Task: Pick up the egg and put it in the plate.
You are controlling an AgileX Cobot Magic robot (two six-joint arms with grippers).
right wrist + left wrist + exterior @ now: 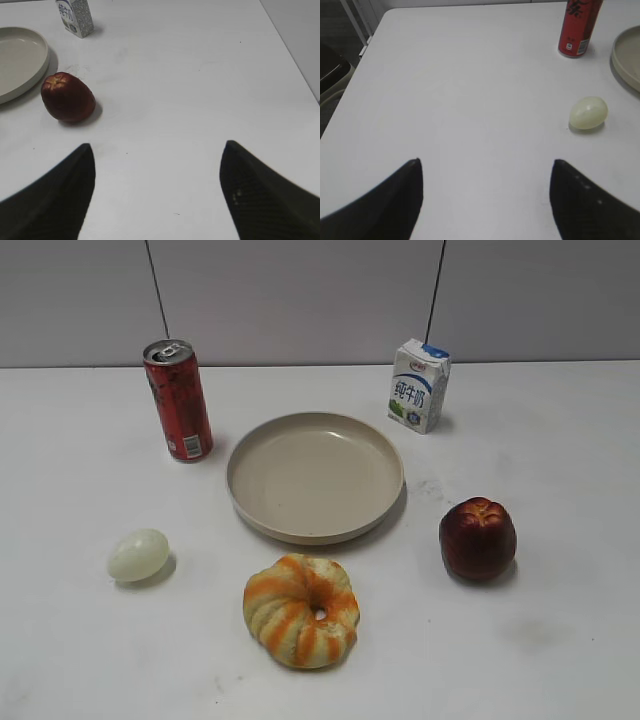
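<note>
In the left wrist view the picture's right edge cuts the plate point(627, 57) to a sliver, ahead and right of the left gripper point(487, 170); the can point(577, 27) loses its top at the upper edge; in the right wrist view the carton point(75, 17) is cropped above, its print too small to read.

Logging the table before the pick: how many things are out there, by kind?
Food: 3 - egg, ring-shaped bread, apple
Drinks: 2 - red can, milk carton
Dishes: 1 - plate
Total: 6
</note>
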